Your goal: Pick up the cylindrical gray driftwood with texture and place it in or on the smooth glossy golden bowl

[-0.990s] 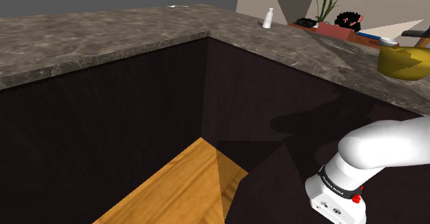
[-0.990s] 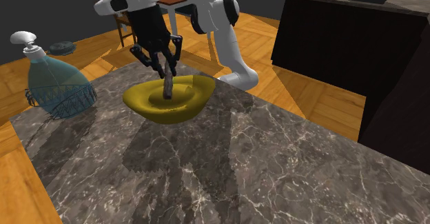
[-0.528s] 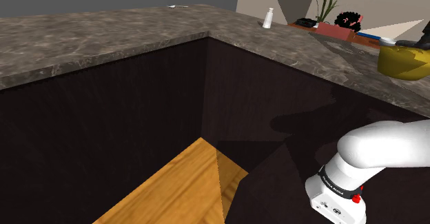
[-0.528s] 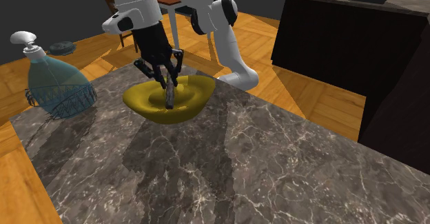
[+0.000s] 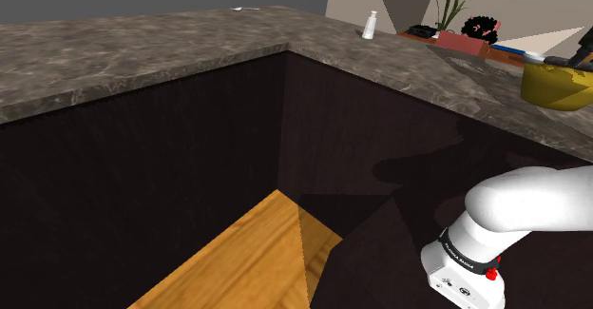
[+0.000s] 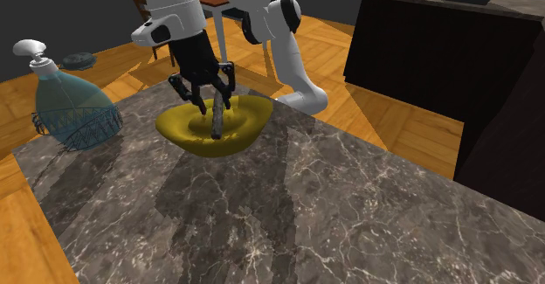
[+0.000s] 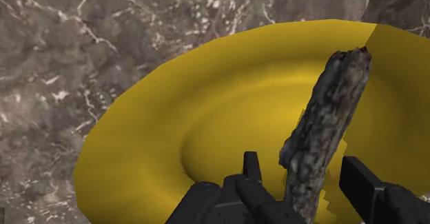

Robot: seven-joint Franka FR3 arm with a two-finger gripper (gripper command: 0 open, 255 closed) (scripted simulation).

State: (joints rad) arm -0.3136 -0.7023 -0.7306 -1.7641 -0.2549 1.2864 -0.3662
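Black jaws are spread open, 1 finger (image 7: 251, 171) on each side of the rough gray cylindrical driftwood stick (image 7: 324, 119) with a sliver of gap, so nothing's actually clamped. The stick stands tilted, with its lower end down inside the smooth glossy golden bowl (image 7: 158, 147). The bowl sits on the dark veined marble countertop (image 6: 306, 212). There's a blue-green glass pump bottle with a white head (image 6: 65, 103) near the bowl, toward the second exterior view's left.
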